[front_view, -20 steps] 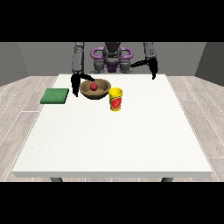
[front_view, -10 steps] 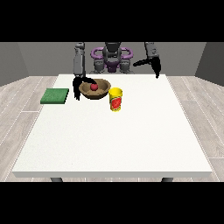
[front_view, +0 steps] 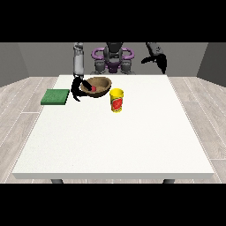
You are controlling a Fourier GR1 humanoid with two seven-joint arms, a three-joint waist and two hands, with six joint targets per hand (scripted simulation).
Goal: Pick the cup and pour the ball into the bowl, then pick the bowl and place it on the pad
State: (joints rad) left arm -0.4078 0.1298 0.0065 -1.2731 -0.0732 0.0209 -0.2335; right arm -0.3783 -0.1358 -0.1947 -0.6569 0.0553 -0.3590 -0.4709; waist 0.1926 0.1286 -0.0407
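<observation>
A brown bowl [front_view: 100, 84] stands at the table's far left-centre with a red ball [front_view: 93, 88] inside it. The hand at the view's left [front_view: 78, 90] is at the bowl's left rim, its fingers curled about the edge. A yellow cup [front_view: 116, 100] with a red mark stands upright just in front and to the right of the bowl, with no hand on it. The green pad [front_view: 55, 96] lies flat to the left of the bowl, close to that hand. The hand at the view's right [front_view: 159, 60] hangs raised above the table's far right, holding nothing, fingers relaxed.
The white table [front_view: 119, 141] stretches wide towards the camera in front of the cup. The robot's torso [front_view: 113, 57] stands behind the far edge. Grey floor surrounds the table.
The hand at the view's right has risen and drifted outwards, away from the cup. The hand at the view's left has stayed at the bowl's rim; the bowl has tilted, cup and pad hardly moved.
</observation>
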